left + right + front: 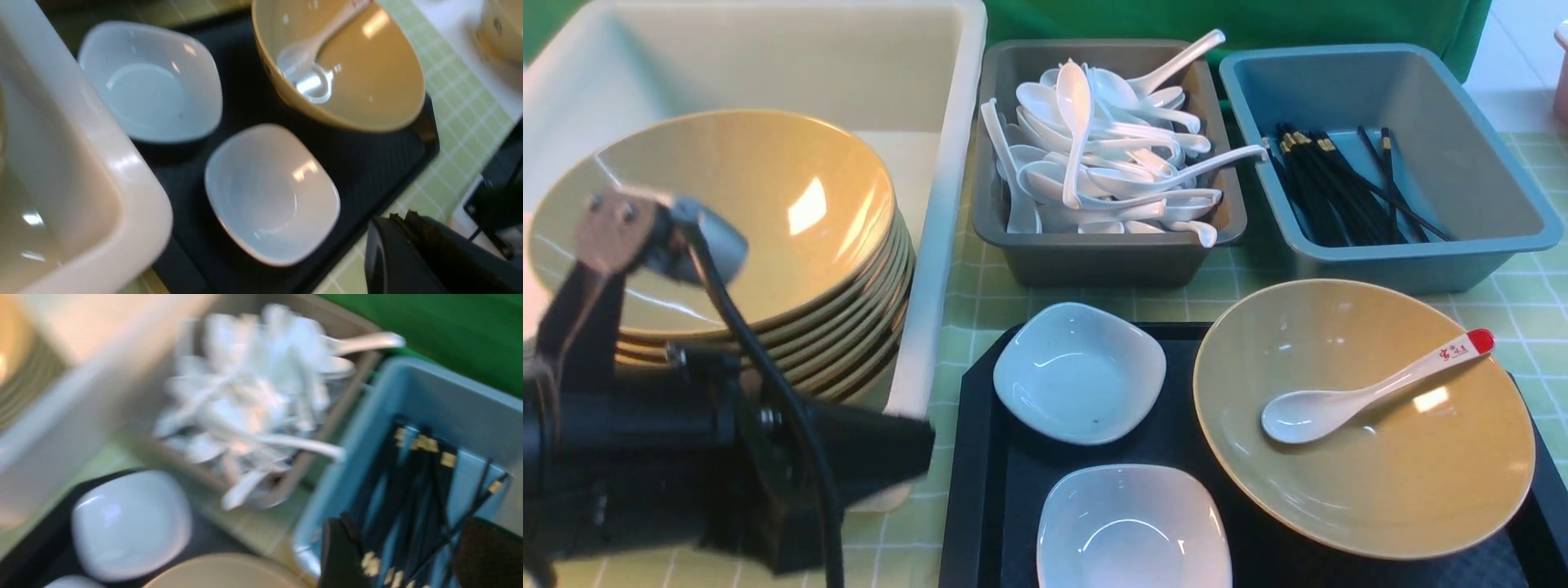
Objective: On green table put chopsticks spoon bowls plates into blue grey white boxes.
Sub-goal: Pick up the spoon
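Wide apart and empty, the jaws of the right gripper (408, 559) hang over the blue box (1486, 245). The left gripper (408, 249), near the front beside the white tub (947, 204), is closed on nothing I can see. Nearest, on the black tray (980, 457), sit two plates (1134, 531), one behind the other, both empty. Just right of them a bowl (1388, 490) holds the spoon (1372, 390), scoop down in the well and red-tipped handle leaning up toward the far right rim. I judge the spoon light, stiff, slick with glaze and liable to chip. The raised handle just below the red tip looks the best place to pinch, since it stands clear of the bowl. The plates and the heavier bowl would want a grip across the rim. Beyond the tray, on the green table (1535, 310), the grey box (1094, 261) is heaped with all-white spoons (1094, 155). The chopsticks (1339, 192) lie in the blue box, and a stack of bowls (768, 204) fills the tub.
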